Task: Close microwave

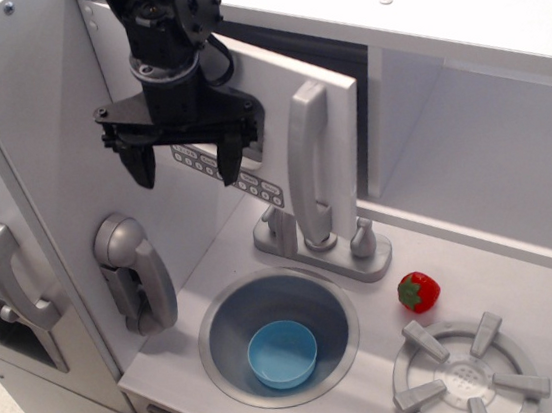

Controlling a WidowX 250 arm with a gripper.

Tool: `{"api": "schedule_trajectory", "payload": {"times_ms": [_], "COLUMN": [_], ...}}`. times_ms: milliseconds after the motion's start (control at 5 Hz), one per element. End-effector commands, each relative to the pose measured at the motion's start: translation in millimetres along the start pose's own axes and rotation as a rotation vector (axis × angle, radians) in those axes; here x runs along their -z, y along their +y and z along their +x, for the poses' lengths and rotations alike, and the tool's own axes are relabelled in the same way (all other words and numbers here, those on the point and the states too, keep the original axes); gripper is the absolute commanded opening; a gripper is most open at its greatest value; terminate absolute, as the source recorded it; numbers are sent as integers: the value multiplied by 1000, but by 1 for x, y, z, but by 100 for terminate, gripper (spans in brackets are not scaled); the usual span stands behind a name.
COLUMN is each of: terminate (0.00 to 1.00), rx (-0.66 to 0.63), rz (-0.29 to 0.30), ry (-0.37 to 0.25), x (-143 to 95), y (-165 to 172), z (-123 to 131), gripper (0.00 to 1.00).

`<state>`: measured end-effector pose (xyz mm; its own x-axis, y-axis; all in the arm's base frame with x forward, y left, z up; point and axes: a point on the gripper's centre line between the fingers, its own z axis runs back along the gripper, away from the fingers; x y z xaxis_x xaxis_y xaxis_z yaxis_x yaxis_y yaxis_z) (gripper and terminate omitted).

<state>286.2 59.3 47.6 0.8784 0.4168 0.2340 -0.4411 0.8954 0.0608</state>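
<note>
Observation.image looks down on your toy kitchen, and what matters is how the gripper (183, 163) stands against the microwave (276, 126) door. The microwave sits above the rear edge of the worktop, over the faucet (323, 246). Its door is ajar, only a narrow dark gap showing at its free right edge. Your fingers (137, 165) are spread apart and grasp nothing; they hang in front of the door's outer face, over the button row (219, 166), whether touching it or just off it you cannot tell. The door lies behind the fingers, toward the back of the kitchen, so my reading is that the closing push runs straight away from the front edge. The tall silver handle (310, 162) stands upright to the right of the fingers, its long axis vertical. Expect the door to swing freely. No brand, label or readable writing shows; the buttons are too small to read.
</note>
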Motion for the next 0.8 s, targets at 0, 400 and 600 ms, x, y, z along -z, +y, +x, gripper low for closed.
{"api": "schedule_trajectory", "payload": {"times_ms": [0, 400, 600], "terminate": [0, 0, 0], "rx": [-31, -31, 19], "rz": [-58, -60, -16], "ry": [-98, -10, 31], "x": [-24, -23, -11], "y": [-10, -5, 28], "z": [25, 22, -11], "gripper": [100, 100, 100]}}
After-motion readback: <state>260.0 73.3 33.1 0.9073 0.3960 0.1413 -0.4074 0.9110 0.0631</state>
